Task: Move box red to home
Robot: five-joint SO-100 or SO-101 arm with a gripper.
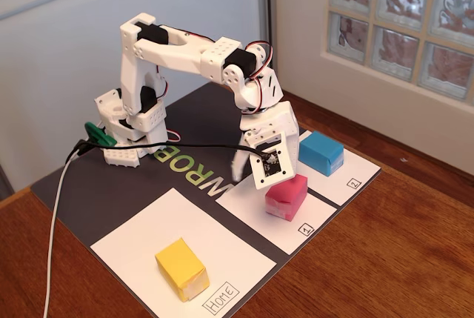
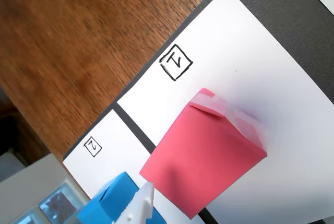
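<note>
- The red box [image 1: 286,196] sits on the white rectangle marked "1" [image 1: 252,203], right of centre in the fixed view, with its far end at the rectangle's upper edge beside the dark strip.
- In the wrist view the red box [image 2: 206,156] fills the lower middle of the frame, with a taped paper fold on its upper right end; the boxed "1" label [image 2: 176,62] lies above it on the same white sheet.
- The jaws [image 1: 255,166] hang just above and to the left of the red box in the fixed view. One blurred white finger shows at their left; the jaws stand wide open, and they have hold of nothing that can be seen.
- In the wrist view only a white fingertip [image 2: 140,205] enters at the bottom edge, between the red box and the blue box [image 2: 117,203].
- The blue box [image 1: 321,153] rests on the rectangle marked "2" [image 1: 348,173], up and right of the red one in the fixed view.
- Home [image 1: 141,233], the largest white rectangle, lies at the lower left of the fixed view with its lettered label at its near corner; a yellow box [image 1: 181,267] stands on it.
- All three sheets lie on a dark mat [image 1: 89,192] on the wooden counter [image 1: 385,259].
</note>
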